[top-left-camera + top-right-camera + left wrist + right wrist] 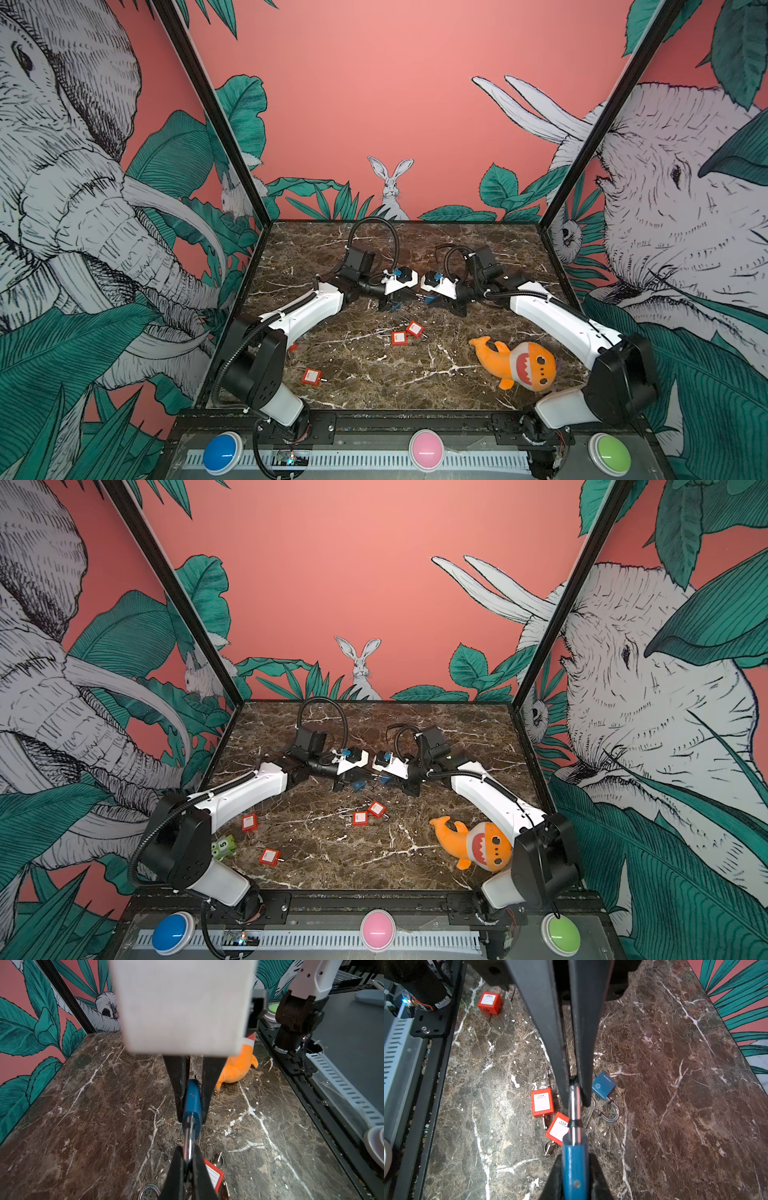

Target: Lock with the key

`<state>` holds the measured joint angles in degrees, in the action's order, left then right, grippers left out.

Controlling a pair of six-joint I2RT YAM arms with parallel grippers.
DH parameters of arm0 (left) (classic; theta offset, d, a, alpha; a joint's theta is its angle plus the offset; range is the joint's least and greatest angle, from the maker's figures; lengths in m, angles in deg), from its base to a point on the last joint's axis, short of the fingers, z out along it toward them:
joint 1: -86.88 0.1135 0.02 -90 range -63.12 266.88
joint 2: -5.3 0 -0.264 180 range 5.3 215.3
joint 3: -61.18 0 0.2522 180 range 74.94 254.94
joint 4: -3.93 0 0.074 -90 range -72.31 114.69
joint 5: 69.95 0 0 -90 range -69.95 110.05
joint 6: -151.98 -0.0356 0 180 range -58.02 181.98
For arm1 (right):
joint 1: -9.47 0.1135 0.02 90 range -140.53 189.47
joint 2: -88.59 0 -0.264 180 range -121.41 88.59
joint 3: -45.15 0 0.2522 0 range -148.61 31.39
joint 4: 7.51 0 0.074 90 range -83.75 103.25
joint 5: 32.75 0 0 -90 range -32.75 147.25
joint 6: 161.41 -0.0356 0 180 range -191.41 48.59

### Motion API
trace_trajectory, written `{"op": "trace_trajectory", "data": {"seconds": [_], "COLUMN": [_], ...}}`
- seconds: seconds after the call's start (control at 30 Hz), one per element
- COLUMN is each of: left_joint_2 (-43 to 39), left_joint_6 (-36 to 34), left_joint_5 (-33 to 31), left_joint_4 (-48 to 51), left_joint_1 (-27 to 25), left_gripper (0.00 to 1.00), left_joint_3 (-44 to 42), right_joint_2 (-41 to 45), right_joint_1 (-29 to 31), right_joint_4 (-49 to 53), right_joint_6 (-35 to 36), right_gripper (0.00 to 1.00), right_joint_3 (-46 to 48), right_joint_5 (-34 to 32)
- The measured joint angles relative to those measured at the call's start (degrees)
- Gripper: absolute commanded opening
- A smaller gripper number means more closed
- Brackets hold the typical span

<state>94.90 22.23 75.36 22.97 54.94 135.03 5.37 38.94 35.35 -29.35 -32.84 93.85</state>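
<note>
My left pincer (187, 1157) is clamped tight on the chrome shackle (188, 1140) of the blue padlock (192, 1101), while my right pincer (575, 1158), facing it tip to tip, grips that lock's body edge-on, with red padlocks (542, 1102) and a second blue padlock (603, 1085) lying on the marble tabletop (664, 1084) below them.

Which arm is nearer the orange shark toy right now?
Right. The right arm runs close past the shark toy, on its far side; the left arm lies across the table, well apart from it.
</note>
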Motion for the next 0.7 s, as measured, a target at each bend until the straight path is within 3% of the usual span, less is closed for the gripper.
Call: {"op": "trace_trajectory", "data": {"seconds": [0.7], "left_joint_2": [2.93], "left_joint_6": [4.72], "left_joint_5": [-3.96], "left_joint_4": [-12.02], "left_joint_1": [-1.88], "left_gripper": [0.0], "left_joint_3": [-2.4], "right_joint_2": [-1.95], "right_joint_1": [-1.14], "right_joint_4": [-5.14], "right_joint_6": [-8.81], "right_gripper": [0.0], "right_joint_3": [2.14], "right_joint_5": [0.35]}}
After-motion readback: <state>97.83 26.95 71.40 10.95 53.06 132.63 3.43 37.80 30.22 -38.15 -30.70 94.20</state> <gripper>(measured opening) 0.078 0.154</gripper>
